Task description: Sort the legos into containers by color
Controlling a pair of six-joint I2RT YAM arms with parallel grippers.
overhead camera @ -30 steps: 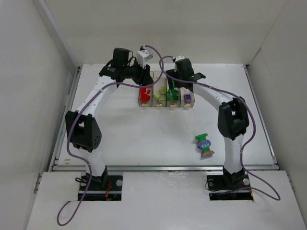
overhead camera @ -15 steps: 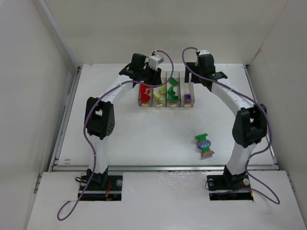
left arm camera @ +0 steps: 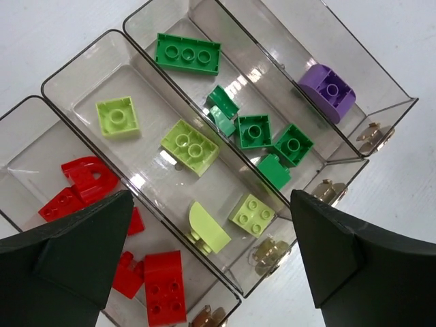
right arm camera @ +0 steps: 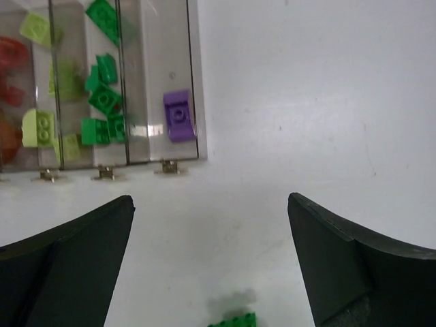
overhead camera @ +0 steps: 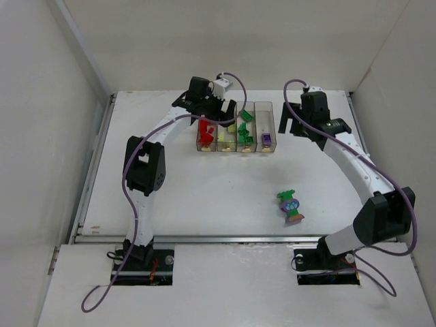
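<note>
The containers (overhead camera: pixel 264 112) are four clear bins in a row at the back of the table. From left to right they hold red legos (left arm camera: pixel 85 180), lime legos (left arm camera: pixel 189 146), green legos (left arm camera: pixel 187 53) and one purple lego (left arm camera: pixel 328 90). My left gripper (overhead camera: pixel 230 112) hangs open above the bins (left arm camera: pixel 272 34), nothing between its fingers (left arm camera: pixel 210 204). My right gripper (overhead camera: pixel 296 128) stands open and empty to the right of the bins (right arm camera: pixel 170 54), over bare table (right arm camera: pixel 210 199). A clump of green and purple legos (overhead camera: pixel 291 206) stands on the table front right, its green top (right arm camera: pixel 235 320) showing in the right wrist view.
White walls close in the table on the left, back and right. A small yellowish tab (right arm camera: pixel 169 167) sticks out at the near end of each bin. The raised table rim (overhead camera: pixel 231 238) runs along the front.
My left gripper's jaws have opened wide above the bins. The right arm has swung to the right, away from the bins, and its jaws have opened further.
</note>
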